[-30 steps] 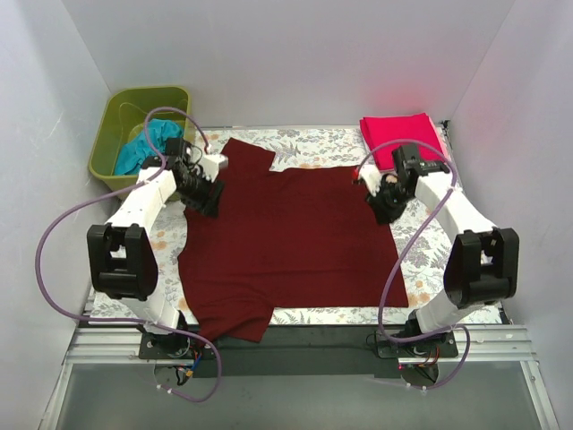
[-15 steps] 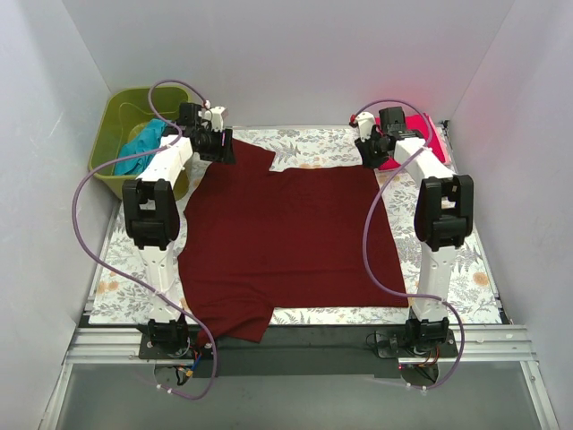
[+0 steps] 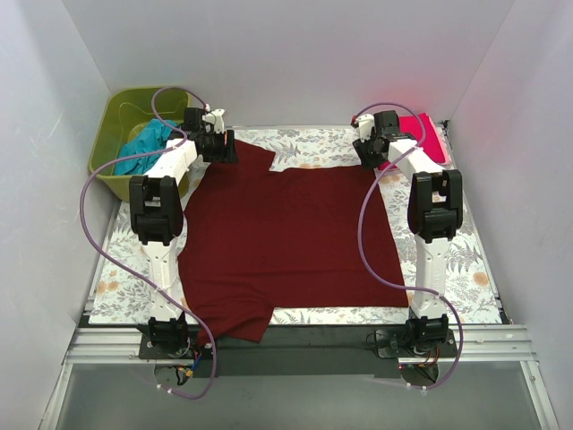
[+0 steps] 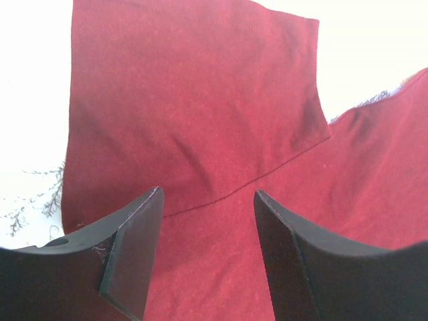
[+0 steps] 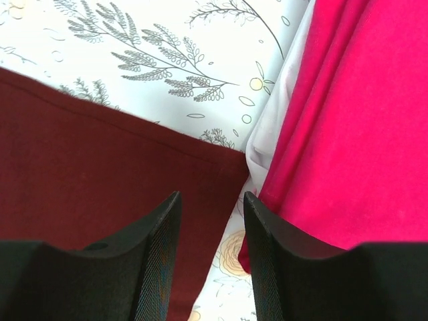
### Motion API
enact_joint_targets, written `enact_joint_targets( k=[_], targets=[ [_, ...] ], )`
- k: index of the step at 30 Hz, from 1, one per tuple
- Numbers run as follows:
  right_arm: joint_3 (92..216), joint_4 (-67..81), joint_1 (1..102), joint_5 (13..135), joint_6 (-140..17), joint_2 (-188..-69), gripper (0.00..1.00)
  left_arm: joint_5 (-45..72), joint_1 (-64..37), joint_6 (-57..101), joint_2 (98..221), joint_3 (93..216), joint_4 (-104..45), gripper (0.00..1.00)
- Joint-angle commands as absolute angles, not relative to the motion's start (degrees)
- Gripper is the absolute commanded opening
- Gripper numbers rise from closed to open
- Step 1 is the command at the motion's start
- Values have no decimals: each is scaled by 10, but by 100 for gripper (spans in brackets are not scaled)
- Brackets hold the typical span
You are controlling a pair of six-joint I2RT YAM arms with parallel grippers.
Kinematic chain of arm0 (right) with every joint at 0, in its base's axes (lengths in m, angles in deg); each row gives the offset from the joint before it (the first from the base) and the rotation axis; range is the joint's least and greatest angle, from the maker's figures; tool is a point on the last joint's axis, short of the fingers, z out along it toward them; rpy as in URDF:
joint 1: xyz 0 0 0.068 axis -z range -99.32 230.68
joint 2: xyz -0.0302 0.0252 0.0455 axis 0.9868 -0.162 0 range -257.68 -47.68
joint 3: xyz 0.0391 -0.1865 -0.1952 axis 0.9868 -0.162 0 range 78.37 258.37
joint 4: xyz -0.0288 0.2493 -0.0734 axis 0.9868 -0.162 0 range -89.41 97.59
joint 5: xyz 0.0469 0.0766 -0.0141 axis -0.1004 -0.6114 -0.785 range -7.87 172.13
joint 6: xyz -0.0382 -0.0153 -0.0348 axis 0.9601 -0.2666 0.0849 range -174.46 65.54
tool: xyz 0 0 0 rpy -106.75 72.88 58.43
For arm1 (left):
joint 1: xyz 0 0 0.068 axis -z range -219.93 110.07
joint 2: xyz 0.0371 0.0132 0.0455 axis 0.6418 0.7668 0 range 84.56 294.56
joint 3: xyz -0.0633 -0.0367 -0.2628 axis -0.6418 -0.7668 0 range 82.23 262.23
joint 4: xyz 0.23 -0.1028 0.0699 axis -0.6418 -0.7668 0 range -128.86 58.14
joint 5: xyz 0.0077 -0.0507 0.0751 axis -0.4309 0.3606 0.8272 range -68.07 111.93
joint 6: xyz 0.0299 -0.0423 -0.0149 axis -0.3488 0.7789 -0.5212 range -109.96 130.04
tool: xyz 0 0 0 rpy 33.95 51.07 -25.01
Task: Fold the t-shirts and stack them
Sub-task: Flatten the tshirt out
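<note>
Both arms have stretched out from the sides of the dark maroon cotton t-shirt (image 3: 286,242) to its far corners, and the cloth lies much as it did a second ago. It is spread flat and face-down-wide across the white floral-patterned table cover (image 3: 313,139), with one short sleeve (image 3: 251,154) pointing to the far left and the other hanging off the near edge. At that far-left sleeve is the left gripper (image 3: 221,150); its wrist view shows the black fingers (image 4: 134,247) standing wide apart over the sleeve seam with nothing between them. At the maroon shirt's far-right corner is the right gripper (image 3: 370,156), its fingers (image 5: 157,254) parted more narrowly, gripping nothing, with the shirt's corner edge visible below the gap. Just beyond that corner, to the right, lies the folded bright pink-red t-shirt (image 3: 431,139). Beyond the maroon shirt's far-left sleeve, the crumpled teal t-shirt (image 3: 141,154) sits inside an olive-green plastic bin (image 3: 107,134).
</note>
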State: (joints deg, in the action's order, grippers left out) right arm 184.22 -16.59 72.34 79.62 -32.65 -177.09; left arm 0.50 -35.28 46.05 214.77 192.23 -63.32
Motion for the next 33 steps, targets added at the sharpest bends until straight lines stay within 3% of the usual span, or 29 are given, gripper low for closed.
enact_joint_targets(
  k=[1, 17, 20, 22, 26, 33],
  targets=[
    [1838, -139, 723, 815, -351, -1789, 49, 10, -351, 463, 2134, 1931, -612, 56],
    [1851, -133, 727, 841, -429, -1835, 52, 39, -349, 470, 2172, 1951, -602, 57],
    [1846, -139, 727, 827, -437, -1838, 52, 64, -347, 474, 2196, 1978, -602, 67],
    [1846, -146, 730, 826, -449, -1846, 49, 92, -344, 481, 2212, 1995, -603, 74],
    [1849, -167, 735, 793, -463, -1858, 37, 164, -329, 486, 2258, 2029, -602, 75],
    [1837, -170, 735, 788, -456, -1860, 6, 209, -322, 489, 2283, 2045, -569, 75]
  ],
)
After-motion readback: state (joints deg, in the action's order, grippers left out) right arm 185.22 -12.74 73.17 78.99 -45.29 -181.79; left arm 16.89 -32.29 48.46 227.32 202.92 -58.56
